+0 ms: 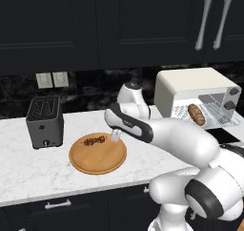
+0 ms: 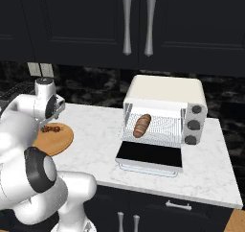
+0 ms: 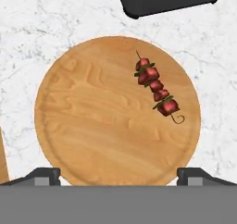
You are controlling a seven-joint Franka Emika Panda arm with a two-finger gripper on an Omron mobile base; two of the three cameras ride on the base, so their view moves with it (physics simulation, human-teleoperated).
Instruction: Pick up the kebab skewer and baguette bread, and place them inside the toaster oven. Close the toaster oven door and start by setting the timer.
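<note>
The white arm's two-finger gripper (image 3: 118,174) hangs above the round wooden board (image 3: 92,121) with its jaws spread wide and nothing between them; its dark fingertips (image 3: 44,176) stand far apart over the board's near edge. The kebab skewer (image 3: 156,90), a thin stick of dark red chunks and green pieces with a curled hook at one end, lies on the board ahead of the gripper and towards its right finger, clear of both tips. Beyond the board, a dark grey slot toaster (image 1: 45,121) stands on the white marble counter (image 1: 28,168). Well off to the gripper's side, the cream-white toaster oven (image 2: 165,112) sits with its dark glass door (image 2: 150,155) folded down flat. The golden-brown baguette bread (image 2: 142,125) lies on the wire rack (image 2: 162,128) inside, towards the rack's left end.
</note>
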